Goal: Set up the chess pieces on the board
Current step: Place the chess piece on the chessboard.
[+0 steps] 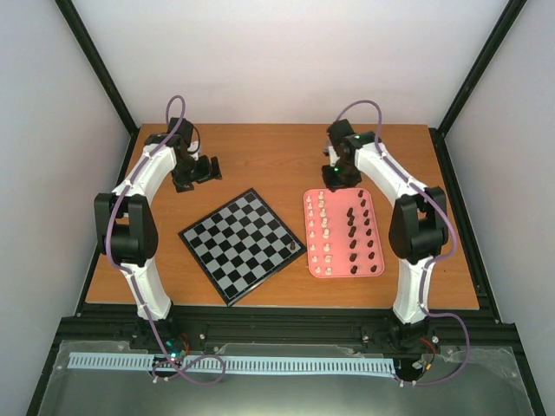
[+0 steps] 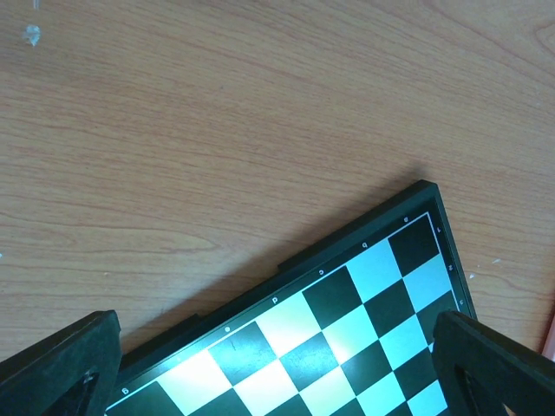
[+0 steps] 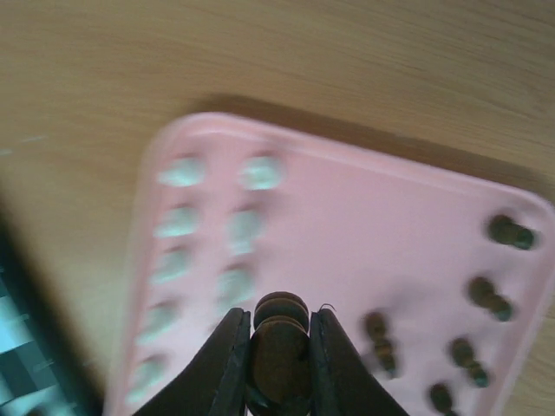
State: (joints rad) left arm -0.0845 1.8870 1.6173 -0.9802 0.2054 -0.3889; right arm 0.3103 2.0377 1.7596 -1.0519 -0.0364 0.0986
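Currently the right gripper [image 3: 279, 322] is clamped on one dark brown chess piece [image 3: 279, 351], with a finger pressed against each side of it. The piece is a small rounded peg with a ridged, stacked top, glossy and seen from above. It is over the pink tray [image 3: 347, 225], lifted well clear of the tray floor.

In the overhead view the tray [image 1: 378, 260] lies on the right half of the wooden table [image 1: 260, 152], just beside the board [image 1: 238, 247]. The cream-white pieces [image 1: 319, 234] stand in two columns along the tray's left side. The dark pieces [image 1: 351, 230] stand in two looser columns on its right. All are tiny upright pegs. In the right wrist view the white ones [image 3: 178, 221] are smeared pale blobs, and the dark ones [image 3: 490, 295] show as small double knobs.

The board is a flat square of black and pale grey checks with a thin black rim, turned so that one corner points toward the arms. A single dark peg [image 1: 293, 246] appears to stand on it near its right corner.

The left gripper [image 2: 273, 364] hangs wide open and empty above the board's far edge [image 2: 347, 303]. Small letters are printed along that rim.
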